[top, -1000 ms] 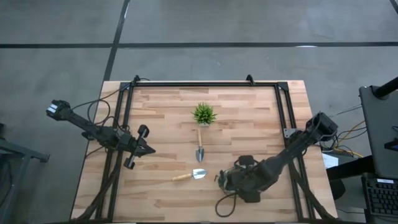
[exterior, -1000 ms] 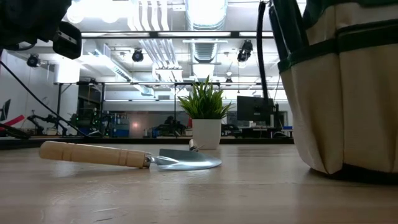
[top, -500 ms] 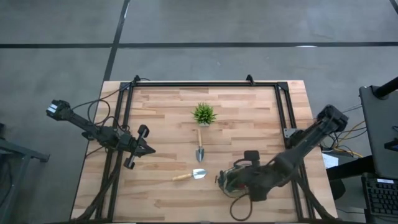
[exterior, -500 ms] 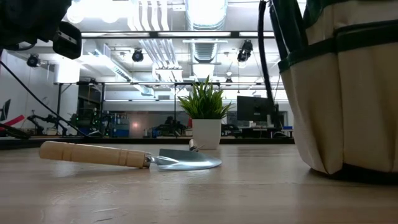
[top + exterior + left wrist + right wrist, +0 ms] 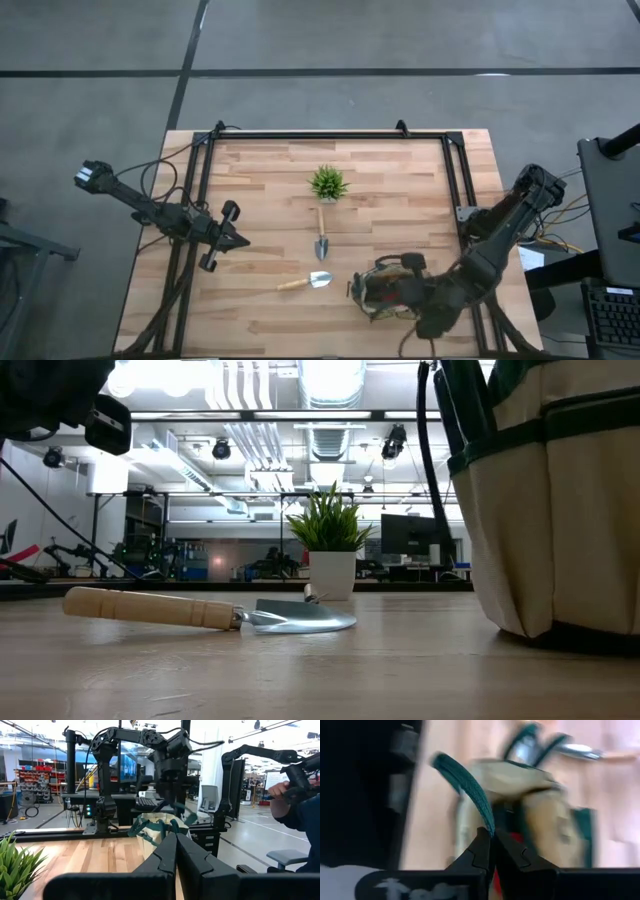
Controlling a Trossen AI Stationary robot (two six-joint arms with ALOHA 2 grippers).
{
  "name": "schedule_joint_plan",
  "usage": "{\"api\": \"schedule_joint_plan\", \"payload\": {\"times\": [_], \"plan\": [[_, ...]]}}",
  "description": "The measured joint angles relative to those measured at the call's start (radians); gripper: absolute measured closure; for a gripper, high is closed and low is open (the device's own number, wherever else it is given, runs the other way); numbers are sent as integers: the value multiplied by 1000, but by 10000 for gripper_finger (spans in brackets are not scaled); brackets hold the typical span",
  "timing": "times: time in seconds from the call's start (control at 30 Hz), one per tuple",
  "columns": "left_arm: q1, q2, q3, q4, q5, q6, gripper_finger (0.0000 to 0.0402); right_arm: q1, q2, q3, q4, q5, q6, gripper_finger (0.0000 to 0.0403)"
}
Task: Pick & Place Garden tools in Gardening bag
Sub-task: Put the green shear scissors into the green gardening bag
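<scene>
The olive-tan gardening bag (image 5: 383,288) stands on its base on the table at the near right; it fills the right of the low view (image 5: 550,510). Something red (image 5: 520,837) shows inside it. My right gripper (image 5: 400,302) is at the bag's near right side, shut on a dark green loop handle (image 5: 470,790). Two wooden-handled trowels lie flat on the table: one (image 5: 321,238) below the plant, one (image 5: 305,282) left of the bag. My left gripper (image 5: 243,241) hovers shut and empty at the table's left. No shears show. My right gripper pinches the bag's dark green loop handle (image 5: 487,822) between its two fingertips (image 5: 480,845). The strap arches away from the fingers over the bag's mouth. The bag stays on the table below. In the low view the strap (image 5: 428,440) rises steeply from the bag's rim.
A small spiky green plant in a white pot (image 5: 328,184) stands at mid table, just beyond the farther trowel. A black frame (image 5: 320,135) runs round the table's far and side edges. Bare wood lies between my left gripper and the trowels.
My right arm has swung toward the table's near edge, its gripper rising beside the bag's near right side. The dark loop that lay toward the near edge now shows farther right. The bag and trowels have stayed in place.
</scene>
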Motion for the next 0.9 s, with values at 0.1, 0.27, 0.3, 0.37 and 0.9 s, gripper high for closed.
{"api": "schedule_joint_plan", "payload": {"times": [0.1, 0.27, 0.3, 0.37, 0.9], "plan": [[0, 0, 0, 0, 0, 0, 390, 20, 0, 0, 72, -3, -33, 394], [0, 0, 0, 0, 0, 0, 390, 42, 1, 0, 103, -10, -25, 394], [0, 0, 0, 0, 0, 0, 390, 43, 4, 0, 104, -12, -15, 394], [0, 0, 0, 0, 0, 0, 390, 48, 16, 0, 104, -22, 7, 394], [0, 0, 0, 0, 0, 0, 390, 53, 86, -1, 191, -96, 41, 311]]}}
